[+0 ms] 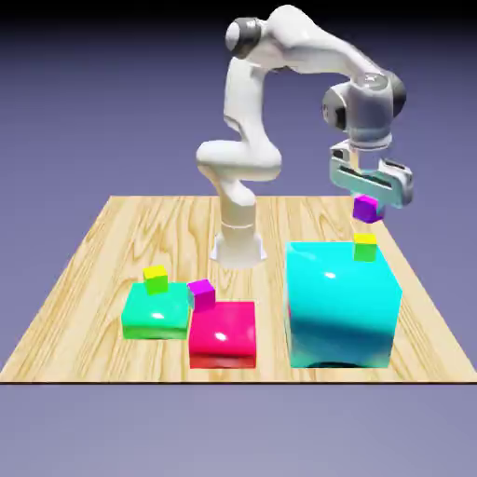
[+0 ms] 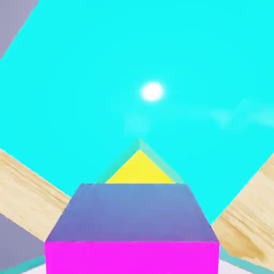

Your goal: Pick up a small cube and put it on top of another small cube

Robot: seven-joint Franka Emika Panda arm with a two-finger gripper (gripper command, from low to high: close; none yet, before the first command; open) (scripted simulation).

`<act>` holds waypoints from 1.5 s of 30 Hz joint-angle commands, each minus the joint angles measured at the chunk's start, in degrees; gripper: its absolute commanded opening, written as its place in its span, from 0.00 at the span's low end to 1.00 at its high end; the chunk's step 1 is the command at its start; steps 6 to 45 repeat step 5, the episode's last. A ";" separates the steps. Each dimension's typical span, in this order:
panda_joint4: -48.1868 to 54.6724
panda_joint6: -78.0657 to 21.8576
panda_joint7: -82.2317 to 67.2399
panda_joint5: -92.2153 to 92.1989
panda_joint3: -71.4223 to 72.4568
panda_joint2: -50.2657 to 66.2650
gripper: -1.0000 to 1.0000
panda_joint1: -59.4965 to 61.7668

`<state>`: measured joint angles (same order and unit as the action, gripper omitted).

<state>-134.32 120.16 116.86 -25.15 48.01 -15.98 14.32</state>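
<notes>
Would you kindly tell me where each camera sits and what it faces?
Exterior view: across the table, raised, facing the white arm; its gripper holds the magenta cube.
Hand view: on the hand, looking down past that cube; no fingers show.
Shared: held cube, yellow-topped cube, cyan block.

text: none readable | labels, brands, numbers, signs: none on any block, the arm or the table in the exterior view | hand view: plain coloured faces only, nothing written at any clock position
</notes>
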 commanded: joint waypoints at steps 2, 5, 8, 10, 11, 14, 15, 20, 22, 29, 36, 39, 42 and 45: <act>-0.83 1.36 0.13 0.10 0.49 0.61 1.00 -0.03; 2.08 -3.62 -0.21 -0.03 -1.23 -1.54 1.00 0.06; 2.08 -3.62 -0.21 -0.03 -1.23 -1.54 1.00 0.06; 2.08 -3.62 -0.21 -0.03 -1.23 -1.54 1.00 0.06; 2.08 -3.62 -0.21 -0.03 -1.23 -1.54 1.00 0.06; 2.08 -3.62 -0.21 -0.03 -1.23 -1.54 1.00 0.06; 2.08 -3.62 -0.21 -0.03 -1.23 -1.54 1.00 0.06; 2.08 -3.62 -0.21 -0.03 -1.23 -1.54 1.00 0.06; 2.08 -3.62 -0.21 -0.03 -1.23 -1.54 1.00 0.06; 2.08 -3.62 -0.21 -0.03 -1.23 -1.54 1.00 0.06; 2.08 -3.62 -0.21 -0.03 -1.23 -1.54 1.00 0.06; 2.08 -3.62 -0.21 -0.03 -1.23 -1.54 1.00 0.06; 2.08 -3.62 -0.21 -0.03 -1.23 -1.54 1.00 0.06; 2.08 -3.62 -0.21 -0.03 -1.23 -1.54 1.00 0.06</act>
